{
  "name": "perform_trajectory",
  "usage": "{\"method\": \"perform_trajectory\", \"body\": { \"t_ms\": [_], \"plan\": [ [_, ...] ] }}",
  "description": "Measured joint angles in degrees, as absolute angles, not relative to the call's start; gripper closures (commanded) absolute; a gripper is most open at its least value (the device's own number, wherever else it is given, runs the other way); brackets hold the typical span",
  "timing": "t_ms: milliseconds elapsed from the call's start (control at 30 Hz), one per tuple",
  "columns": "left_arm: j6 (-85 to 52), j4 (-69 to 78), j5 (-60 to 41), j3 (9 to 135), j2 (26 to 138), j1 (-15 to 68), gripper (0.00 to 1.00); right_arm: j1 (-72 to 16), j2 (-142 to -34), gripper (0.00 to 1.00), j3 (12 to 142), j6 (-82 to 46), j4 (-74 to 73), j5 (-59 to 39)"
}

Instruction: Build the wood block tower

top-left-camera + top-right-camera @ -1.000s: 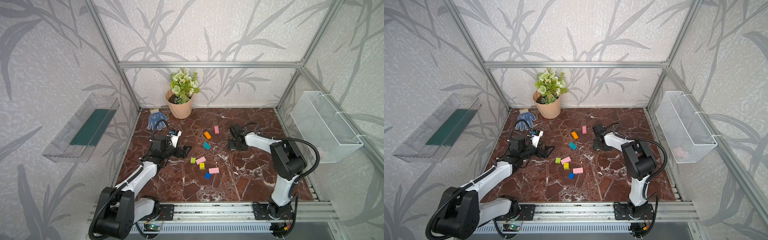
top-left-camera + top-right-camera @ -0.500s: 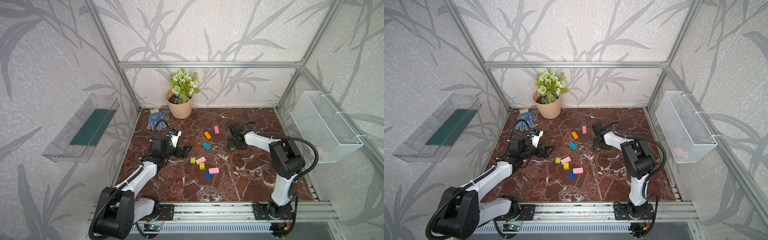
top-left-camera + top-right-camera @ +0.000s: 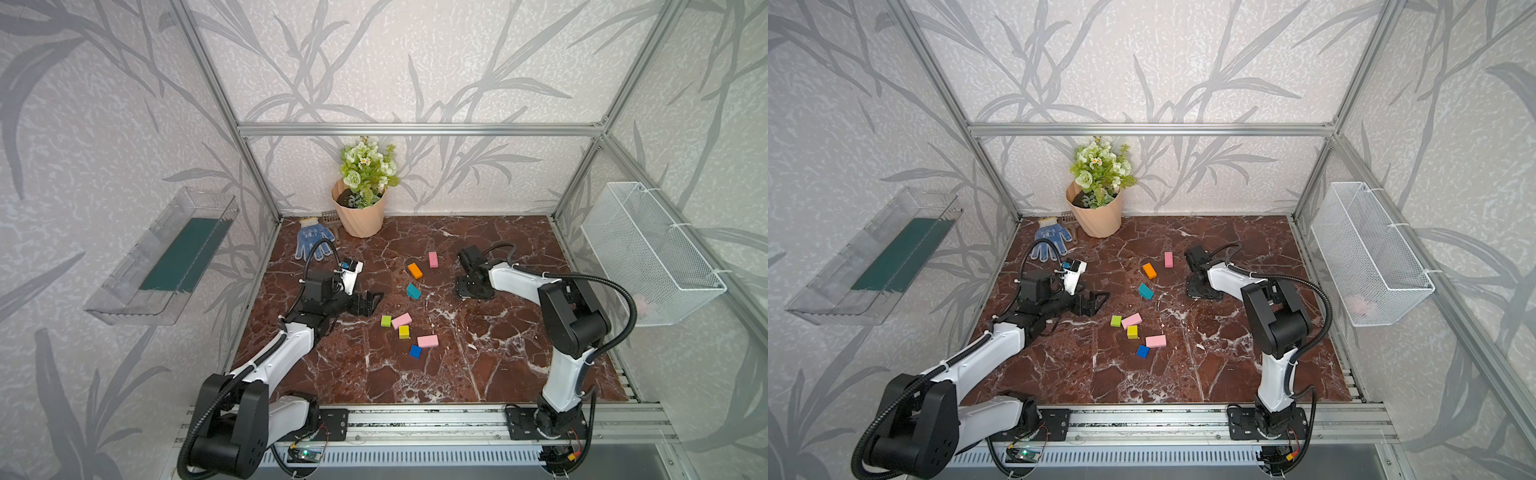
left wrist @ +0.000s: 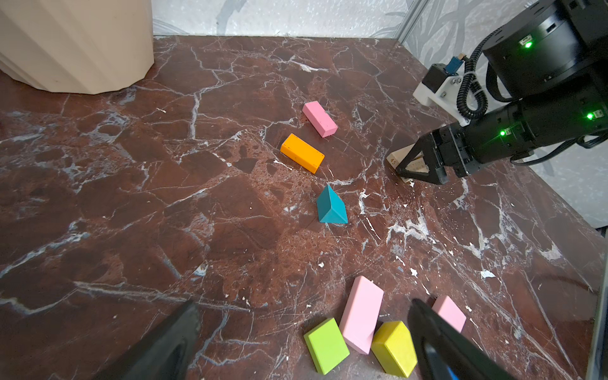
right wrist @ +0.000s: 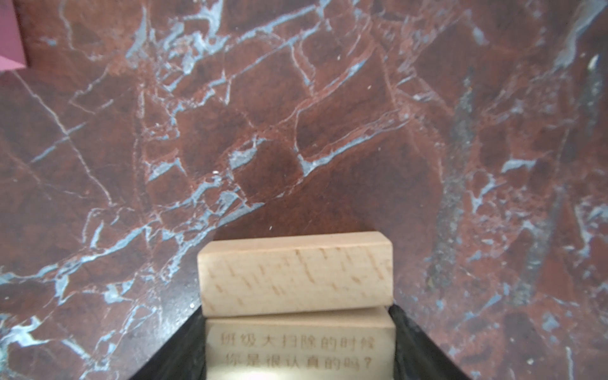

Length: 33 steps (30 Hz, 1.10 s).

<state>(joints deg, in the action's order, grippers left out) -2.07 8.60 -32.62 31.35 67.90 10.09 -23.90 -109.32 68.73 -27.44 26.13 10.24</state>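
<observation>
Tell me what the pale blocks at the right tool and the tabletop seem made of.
The pale blocks: bare matte wood, by the grain flecks and engraved characters. The tabletop: smooth red-brown marble look with white veins; real stone or printed surface, cannot tell.

On the bench [image 3: 478, 374], the flower pot [image 3: 360, 216] stands at the back with the glove [image 3: 311, 243] to its left. The wood blocks [image 3: 401, 320] lie scattered mid-bench, between the left gripper [image 3: 372, 301] and the right gripper [image 3: 473, 291] (one block [image 5: 299, 345] sits clamped between its jaws, a second block [image 5: 296, 269] touching it).

Polished marble-look tabletop [image 3: 478, 365], matt painted blocks [image 3: 401, 320], bare engraved wood bar [image 5: 299, 348], wire-mesh basket [image 3: 648, 253]
</observation>
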Motion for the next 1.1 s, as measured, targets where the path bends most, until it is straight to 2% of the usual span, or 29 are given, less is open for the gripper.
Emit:
{"method": "perform_trajectory", "body": {
  "t_ms": [200, 267, 800, 1000, 1100],
  "plan": [
    [-2.0, 8.6, -32.6, 31.4, 67.9, 10.1, 0.01, -23.9, -109.3, 0.18, 68.7, -26.9, 25.9, 9.7],
    [-2.0, 8.6, -32.6, 31.4, 67.9, 10.1, 0.01, -23.9, -109.3, 0.01, 68.6, -26.7, 26.0, 9.1],
    [-2.0, 8.6, -32.6, 31.4, 67.9, 10.4, 0.01, -23.9, -108.6, 0.00, 67.8, -25.2, 26.1, 8.6],
    [-2.0, 8.6, -32.6, 31.4, 67.9, 10.4, 0.01, -23.9, -108.6, 0.08, 67.7, -25.3, 26.1, 8.6],
    [-2.0, 8.6, -32.6, 31.4, 67.9, 10.4, 0.01, -23.9, -108.6, 0.16, 67.7, -25.2, 26.1, 8.6]
  ]
}}
